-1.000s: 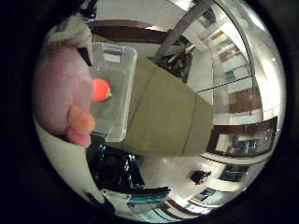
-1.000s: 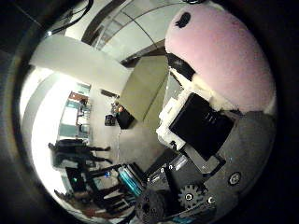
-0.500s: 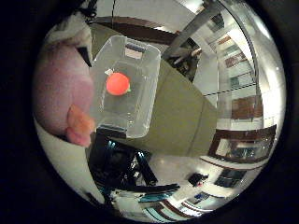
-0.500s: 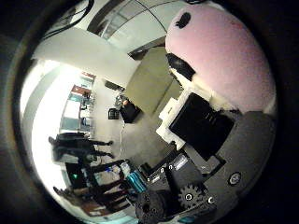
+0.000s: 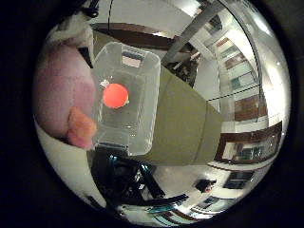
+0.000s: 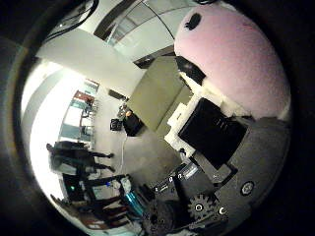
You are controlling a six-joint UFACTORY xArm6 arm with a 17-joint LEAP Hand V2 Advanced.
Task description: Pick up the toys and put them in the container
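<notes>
Pink plush toy (image 5: 61,97): held close against my palm, my hand (image 6: 211,132) curled round it; its outline cut off by both views, orange foot showing. Clear container (image 5: 126,99): on the olive desk (image 5: 185,123), near its edge. Orange ball (image 5: 115,95): inside the container, partly blurred.

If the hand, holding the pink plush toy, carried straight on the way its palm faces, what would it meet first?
Probably the clear container on the table, with an orange ball already inside. The hand is curled round the pink plush toy, which would reach it first; depth is unclear.
</notes>
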